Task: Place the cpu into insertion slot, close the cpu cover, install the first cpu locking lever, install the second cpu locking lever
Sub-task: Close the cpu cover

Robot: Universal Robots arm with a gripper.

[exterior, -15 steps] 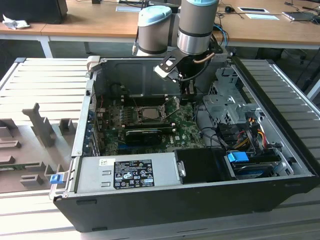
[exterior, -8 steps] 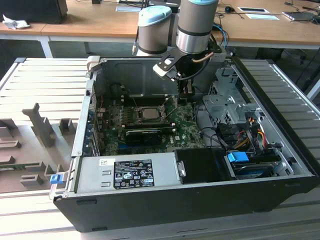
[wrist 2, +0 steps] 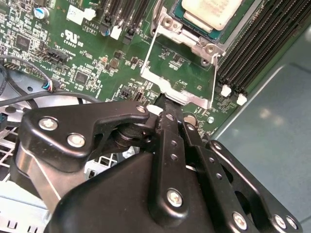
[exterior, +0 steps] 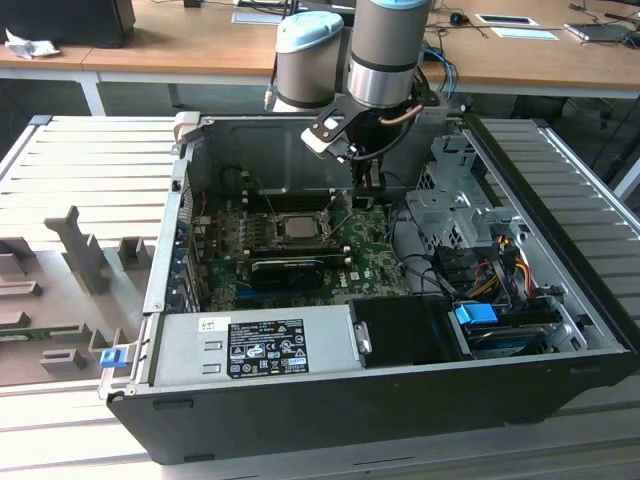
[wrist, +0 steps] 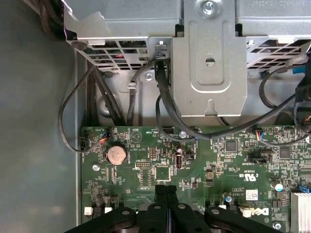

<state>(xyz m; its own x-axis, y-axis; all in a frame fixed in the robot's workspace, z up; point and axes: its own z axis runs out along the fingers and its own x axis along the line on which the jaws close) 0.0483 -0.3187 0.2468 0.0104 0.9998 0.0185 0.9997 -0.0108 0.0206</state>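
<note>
end effector (wrist 2: 165, 100) narrow, fingers pressed together, tips touching the outer edge of the cpu cover (wrist 2: 182, 92). cover is open, off the insertion slot (wrist 2: 167, 22). cpu (wrist 2: 211, 9) sits in the slot, past the cover.

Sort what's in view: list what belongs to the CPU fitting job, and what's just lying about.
Job: cpu, seated in the insertion slot; cpu cover, open, not over the cpu; gripper, shut at the cover's free edge.
Lying about: power supply; drive cage; coin cell; black cables; memory slots.
</note>
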